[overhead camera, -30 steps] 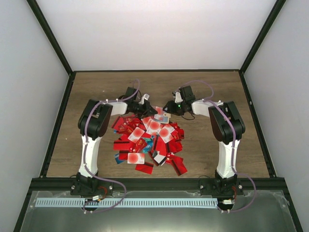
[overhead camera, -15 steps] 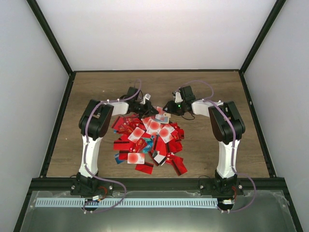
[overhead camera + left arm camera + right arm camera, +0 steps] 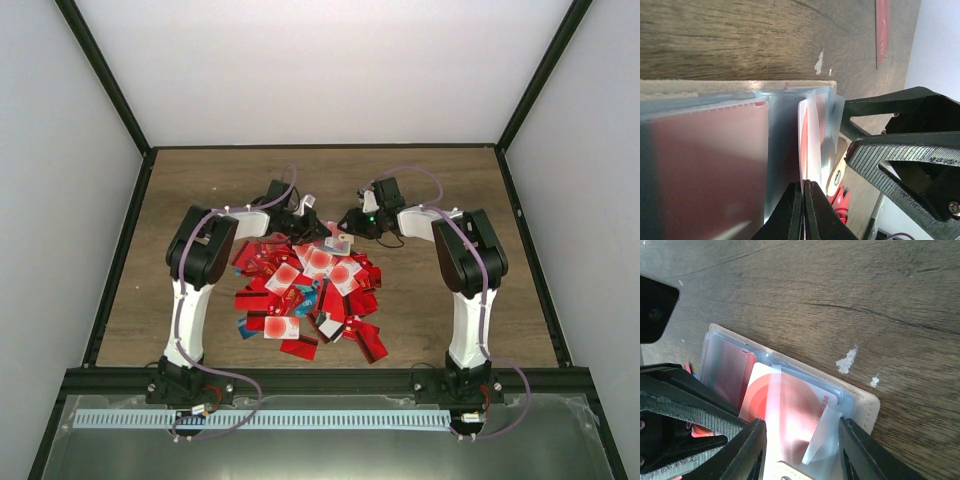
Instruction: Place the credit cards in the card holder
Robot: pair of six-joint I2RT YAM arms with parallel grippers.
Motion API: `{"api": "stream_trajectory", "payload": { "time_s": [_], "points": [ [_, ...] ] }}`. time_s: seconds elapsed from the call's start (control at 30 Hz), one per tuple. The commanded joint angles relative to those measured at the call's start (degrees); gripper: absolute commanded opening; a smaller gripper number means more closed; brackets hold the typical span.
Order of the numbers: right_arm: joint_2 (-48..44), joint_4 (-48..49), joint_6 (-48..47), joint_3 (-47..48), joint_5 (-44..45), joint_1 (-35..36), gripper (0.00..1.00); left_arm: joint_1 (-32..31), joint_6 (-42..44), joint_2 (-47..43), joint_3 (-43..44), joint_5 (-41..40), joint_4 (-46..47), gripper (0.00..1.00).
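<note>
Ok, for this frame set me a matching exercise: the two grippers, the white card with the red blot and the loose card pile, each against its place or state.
Things:
1. left gripper
2. right gripper
3. white card with the red blot
4. card pile

Places or states:
A. lying loose on the table between the arms
B. pinched shut on a white card
C. partly tucked under a clear pocket of the holder
D. jaws on either side of the beige card holder, gripping it

Pairs: 1-B, 2-D, 3-C, 4-A
</note>
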Motion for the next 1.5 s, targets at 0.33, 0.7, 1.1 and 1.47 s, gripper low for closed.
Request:
{"api": "stream_trajectory", "payload": {
  "time_s": [0.33,0.7,1.1,1.47],
  "points": [
    [1.2,-0.4,0.1,0.2,-2.8,0.4,0.41,-1.8,1.5,2.0,0.8,-2.6,-4.1,0.13],
    [0.5,-1.6,-0.7,0.7,-1.4,0.3,0.41,-1.8,7.6,-2.2,2.8,-8.5,-12.8,0.43],
    [-0.4,-3.0,-1.2,2.0,-0.5,0.2,0.41,-1.8,11.3,-7.3,1.9,-13.9,-18.0,0.71],
    [-2.1,-4.2,-1.4,2.7,0.1,0.2,0.41,-1.2,14.9,-11.0,-0.6,-18.8,-20.4,0.79]
  ]
}}
